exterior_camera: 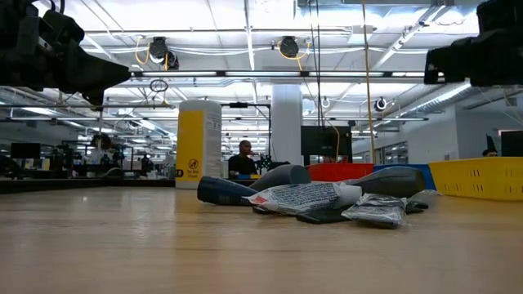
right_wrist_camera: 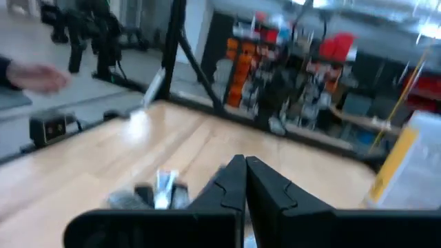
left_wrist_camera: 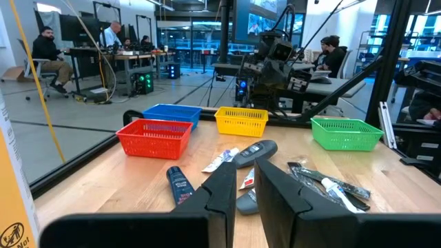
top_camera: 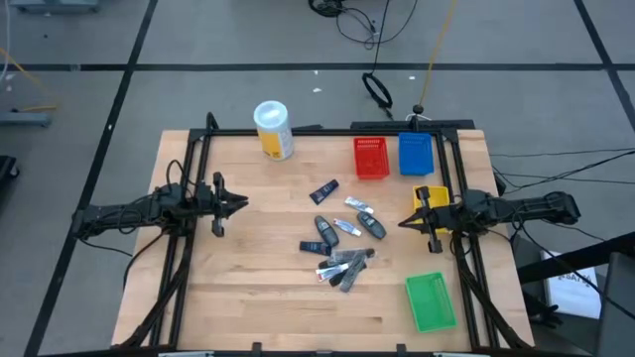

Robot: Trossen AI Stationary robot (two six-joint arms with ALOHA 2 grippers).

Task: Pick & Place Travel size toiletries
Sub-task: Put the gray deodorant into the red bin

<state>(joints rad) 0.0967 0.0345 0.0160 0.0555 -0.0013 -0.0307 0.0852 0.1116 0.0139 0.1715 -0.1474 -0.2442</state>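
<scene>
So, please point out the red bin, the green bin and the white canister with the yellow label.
red bin (top_camera: 371, 157), high view, middle of its mesh floor
green bin (top_camera: 431, 301), high view, its floor
white canister (top_camera: 273, 130), high view, yellow label on its side

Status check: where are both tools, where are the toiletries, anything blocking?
Left tool and right tool hover empty, flanking the pile. Toiletries loose mid-table, none in the bins. Nothing in the way.
</scene>
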